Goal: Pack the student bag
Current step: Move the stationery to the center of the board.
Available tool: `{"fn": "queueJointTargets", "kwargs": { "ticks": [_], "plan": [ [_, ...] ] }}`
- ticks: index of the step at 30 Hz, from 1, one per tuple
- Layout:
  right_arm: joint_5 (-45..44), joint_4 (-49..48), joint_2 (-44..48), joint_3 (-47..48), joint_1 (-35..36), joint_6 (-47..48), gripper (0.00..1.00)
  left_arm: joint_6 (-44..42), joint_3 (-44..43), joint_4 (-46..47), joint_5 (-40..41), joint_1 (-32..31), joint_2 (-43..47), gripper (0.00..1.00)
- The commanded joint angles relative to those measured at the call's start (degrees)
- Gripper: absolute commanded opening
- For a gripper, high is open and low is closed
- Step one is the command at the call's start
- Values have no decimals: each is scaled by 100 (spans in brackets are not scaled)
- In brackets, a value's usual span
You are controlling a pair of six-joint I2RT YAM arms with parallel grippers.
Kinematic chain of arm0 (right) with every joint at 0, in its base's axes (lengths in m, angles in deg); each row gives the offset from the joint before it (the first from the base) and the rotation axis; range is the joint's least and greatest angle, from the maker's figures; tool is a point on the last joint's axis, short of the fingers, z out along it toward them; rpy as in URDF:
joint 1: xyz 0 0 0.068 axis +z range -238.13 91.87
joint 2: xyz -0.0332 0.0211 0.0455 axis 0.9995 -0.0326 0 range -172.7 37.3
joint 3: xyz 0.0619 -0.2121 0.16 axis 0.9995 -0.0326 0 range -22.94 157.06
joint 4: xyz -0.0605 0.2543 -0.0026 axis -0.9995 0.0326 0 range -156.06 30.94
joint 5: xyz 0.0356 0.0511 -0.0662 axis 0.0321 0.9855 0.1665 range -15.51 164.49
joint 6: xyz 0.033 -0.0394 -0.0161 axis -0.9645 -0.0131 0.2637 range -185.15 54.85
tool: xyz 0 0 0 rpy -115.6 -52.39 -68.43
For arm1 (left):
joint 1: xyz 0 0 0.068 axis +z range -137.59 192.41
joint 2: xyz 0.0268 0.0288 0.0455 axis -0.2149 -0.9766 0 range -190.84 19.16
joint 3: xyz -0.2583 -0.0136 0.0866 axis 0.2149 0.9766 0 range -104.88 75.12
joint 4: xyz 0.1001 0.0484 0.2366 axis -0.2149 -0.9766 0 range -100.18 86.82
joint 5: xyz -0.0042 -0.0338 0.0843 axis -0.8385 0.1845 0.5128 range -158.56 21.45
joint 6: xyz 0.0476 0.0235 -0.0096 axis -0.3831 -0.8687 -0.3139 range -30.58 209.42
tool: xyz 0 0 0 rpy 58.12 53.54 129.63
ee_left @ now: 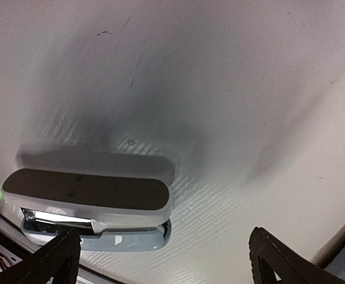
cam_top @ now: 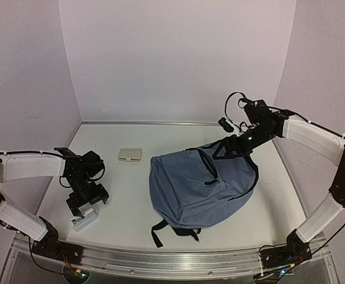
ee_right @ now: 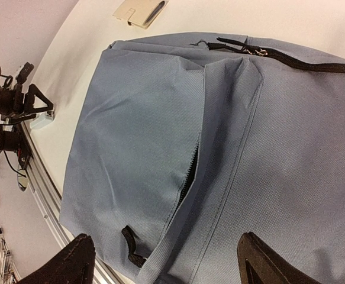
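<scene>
Where the student bag lies: the student bag [cam_top: 202,186] is flat on the white table [cam_top: 119,195], right of centre, with the front pocket facing up. Its black straps [cam_top: 160,229] trail toward the near edge.
Bag fabric: soft slate-blue weave, slack and creased. It sags rather than stands, so expect to hold its mouth open for loading.
Front pocket: the curved zip [ee_right: 187,177] gapes partway and is dark inside. The main zip runs black along the top edge.
Right gripper: the right gripper [ee_right: 172,266] has its fingers spread wide with nothing pinched. It hangs over the bag's top end, probably stationed there to work the opening.
Left gripper: the left gripper [ee_left: 163,263] is spread wide and holds nothing.
Stapler: a stapler [ee_left: 89,201] lies on the table right by the left fingers, untouched and well apart from the bag. It is hard, smooth plastic, with a rounded dark grey top over a pale base and a metal glint in the slot.
Cream case: a flat rectangular cream case [cam_top: 129,155] sits between the left arm and the bag. The slim dark item on it is a pen.
Progress: you have two loose items out, so packing looks far from done.
</scene>
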Motion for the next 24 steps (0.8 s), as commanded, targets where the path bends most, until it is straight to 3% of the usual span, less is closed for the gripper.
{"fn": "queueJointTargets", "kwargs": {
  "ticks": [1, 10, 15, 19, 24],
  "plan": [
    [-94, 9, -47, 135, -30, 33, 83, 105, 39, 431, 302, -27, -199, 97],
    [-200, 38, -66, 208, -32, 23, 83, -879, -501, 1939, 302, -26, -987, 92],
    [-208, 47, -120, 248, -31, 44, 83, -1659, -1460, 2347, 520, -25, -1447, 92],
    [-226, 58, -145, 332, -26, 68, 83, -2075, -2194, 2127, 487, -24, -1557, 94],
    [-192, 94, -73, 359, -31, 105, 84, -2865, -2777, 854, 610, 161, -1453, 100]
  ]
}}
